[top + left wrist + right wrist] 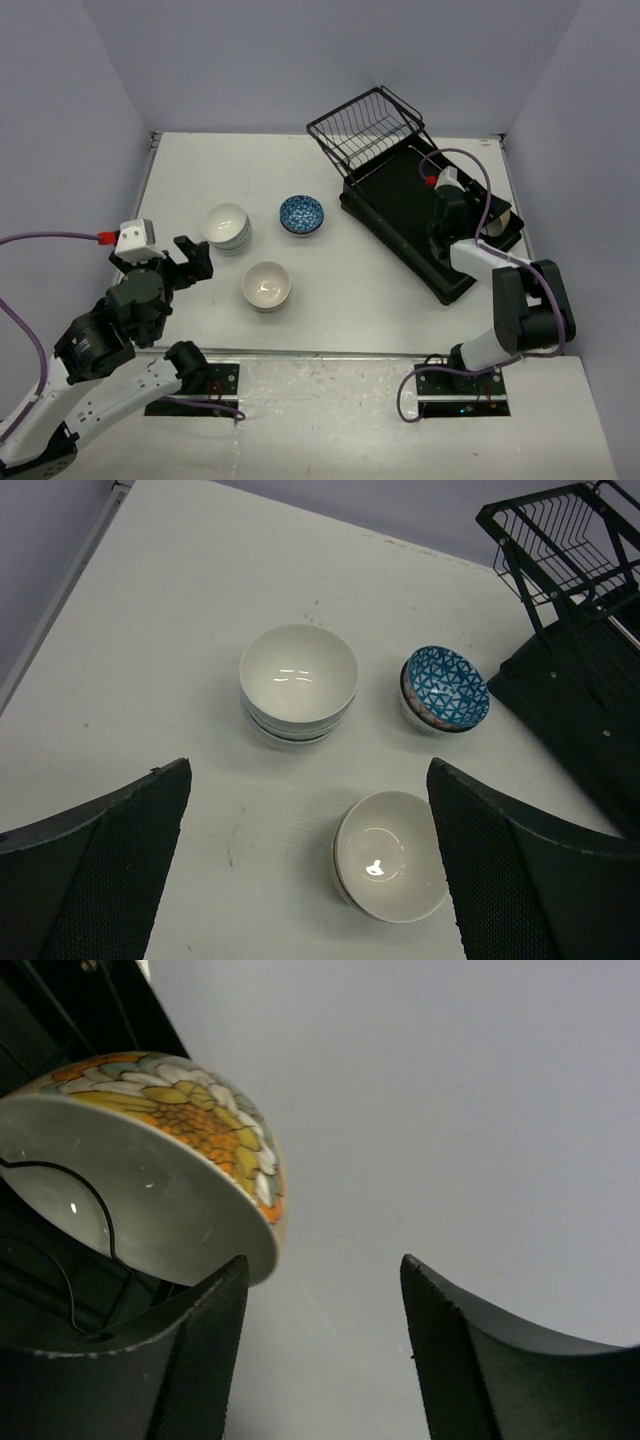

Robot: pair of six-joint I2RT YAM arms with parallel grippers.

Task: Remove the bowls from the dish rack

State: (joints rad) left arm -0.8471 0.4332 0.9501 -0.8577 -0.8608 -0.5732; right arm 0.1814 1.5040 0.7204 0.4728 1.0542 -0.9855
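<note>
From above, the dish rack (pixel 400 205) sits at the far right corner of the bench (pixel 200 330), set askew, with its tilted wire basket at the far end. The right gripper (pixel 465 222) reaches over the rack's right edge, where a sliver of a pale bowl (pixel 500 222) shows beside it. From here I cannot make out how its jaws stand. Three lots of bowls stand on the bench towards the middle. A white stack (pixel 228 225) is on the left, a blue-patterned bowl (pixel 301 214) is just right of it, and a cream bowl (pixel 266 285) is nearer the front edge. The left gripper (pixel 185 262) hangs by the left edge, jaws spread and empty.

The left wrist view looks down between two wide-apart fingers (pixel 100 870) holding nothing. The white stack (pixel 298 680) lies ahead, the blue-patterned bowl (pixel 445 688) is to its right, and the cream bowl (pixel 392 855) is nearest. All are upright and apart from one another. The rack's corner (pixel 580 690) fills the right side.

The right wrist view shows a tilted bowl with orange and yellow flowers (pixel 150 1190) against the black rack (pixel 90 1010). Its rim meets the tip of one finger (pixel 200 1360), and the other finger stands well clear. Whether the jaws pinch the rim I cannot tell.
</note>
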